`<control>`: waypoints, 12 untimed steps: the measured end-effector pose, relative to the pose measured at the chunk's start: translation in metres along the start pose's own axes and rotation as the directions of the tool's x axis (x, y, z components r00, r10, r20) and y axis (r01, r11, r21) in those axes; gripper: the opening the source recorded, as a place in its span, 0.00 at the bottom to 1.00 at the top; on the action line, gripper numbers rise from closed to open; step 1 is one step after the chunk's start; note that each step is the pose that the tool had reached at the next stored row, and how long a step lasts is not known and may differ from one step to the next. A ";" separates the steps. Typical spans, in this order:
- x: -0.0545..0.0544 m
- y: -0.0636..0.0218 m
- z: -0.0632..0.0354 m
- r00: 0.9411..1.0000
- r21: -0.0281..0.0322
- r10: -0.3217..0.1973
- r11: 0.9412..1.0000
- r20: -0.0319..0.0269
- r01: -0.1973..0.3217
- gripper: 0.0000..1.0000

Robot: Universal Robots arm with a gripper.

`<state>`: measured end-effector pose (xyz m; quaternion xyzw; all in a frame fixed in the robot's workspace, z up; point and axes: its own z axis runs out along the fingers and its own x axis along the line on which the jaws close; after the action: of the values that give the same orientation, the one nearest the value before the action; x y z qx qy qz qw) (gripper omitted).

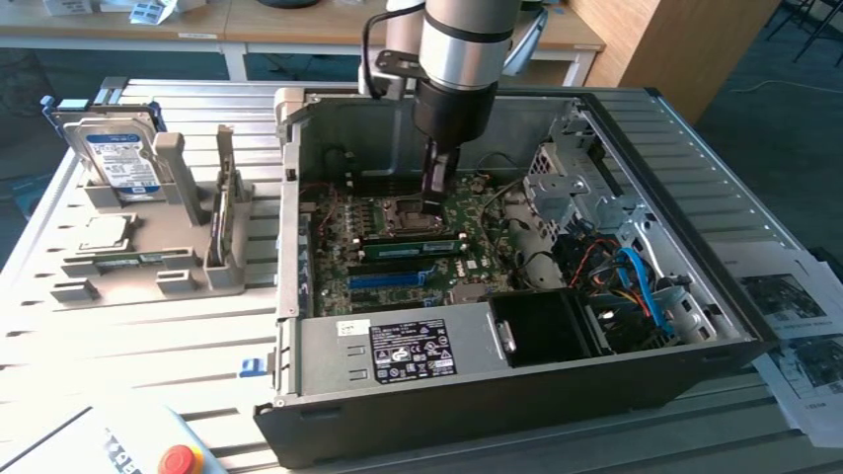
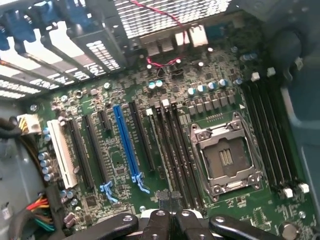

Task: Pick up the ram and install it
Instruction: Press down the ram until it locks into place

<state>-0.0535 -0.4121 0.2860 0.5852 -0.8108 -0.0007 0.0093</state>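
The ram (image 1: 415, 244) is a thin green strip standing on edge in a memory slot of the motherboard (image 1: 481, 212), inside the open computer case (image 1: 527, 395). My gripper (image 1: 432, 197) hangs just above the board, between the CPU socket (image 1: 402, 209) and the ram, a little behind the strip. In the wrist view my gripper (image 2: 172, 222) is shut, its black fingers (image 2: 157, 222) pressed together with nothing between them. They sit over one end of the black memory slots (image 2: 172, 150), beside the empty CPU socket (image 2: 225, 160). A long blue slot (image 2: 126, 145) runs further off.
The case walls enclose the arm. A drive cage (image 1: 579, 188), loose cables (image 1: 633, 276) and the power supply (image 1: 409, 351) crowd the case at the exterior view's right and front. On the table at the exterior view's left, a grey rack (image 1: 145, 257) holds a hard drive (image 1: 116, 158).
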 end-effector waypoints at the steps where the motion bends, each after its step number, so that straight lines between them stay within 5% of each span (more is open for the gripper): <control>1: 0.000 0.0000 0.0000 1.000 0.000 0.012 1.000 0.000 -0.012 0.10; 7: 0.000 0.0000 0.0000 0.996 -0.001 0.085 0.996 0.001 -0.085 0.10; 12: 0.000 0.0000 0.0000 0.988 -0.002 0.157 0.988 0.002 -0.157 0.10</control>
<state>-0.0535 -0.4121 0.2860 0.5194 -0.8545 -0.0014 0.0093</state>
